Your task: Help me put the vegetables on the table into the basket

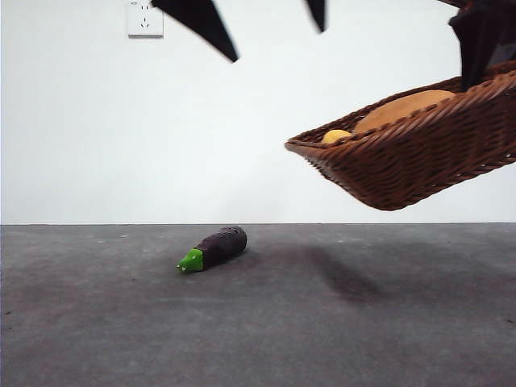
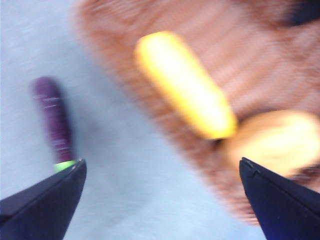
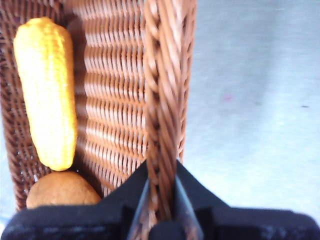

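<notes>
No readable text, labels, brands, numbers or signs in any view. The wall socket (image 1: 145, 18) in the front view is plain white, with slots only and no marking that can be made out. The purple vegetable (image 2: 54, 121) in the left wrist view has pale flecks on its skin, too blurred to tell whether they are print or glare. The basket (image 3: 162, 90), the yellow vegetable (image 3: 46, 90) and the brown lump (image 3: 62, 190) carry no lettering. The table (image 1: 322, 322) is bare of any marks that read as writing.
</notes>
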